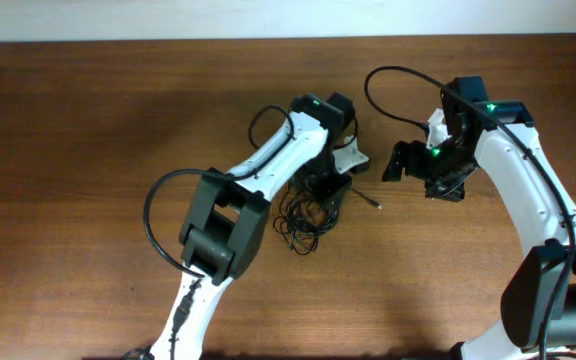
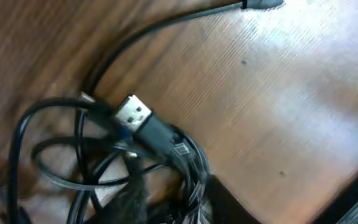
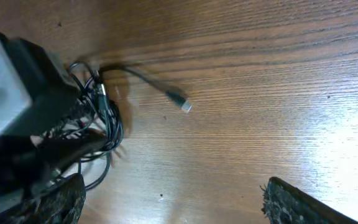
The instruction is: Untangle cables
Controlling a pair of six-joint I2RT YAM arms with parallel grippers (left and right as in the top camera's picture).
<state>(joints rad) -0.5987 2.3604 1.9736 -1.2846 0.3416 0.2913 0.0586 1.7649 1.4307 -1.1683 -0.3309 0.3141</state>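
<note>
The cables are thin black cords bunched in a knot at the table's middle. One loose end with a small plug lies to the right of the knot. My left gripper is down on the knot's upper right edge. In the left wrist view its jaws are partly open at a bunch of strands, beside a silvery USB plug. My right gripper hovers to the right of the loose end. Its fingers are wide apart and empty. The loose plug lies ahead of them.
The table is brown wood. A thicker black arm cable loops above the right gripper. The left arm's white link crosses the middle. The left gripper fills the left of the right wrist view.
</note>
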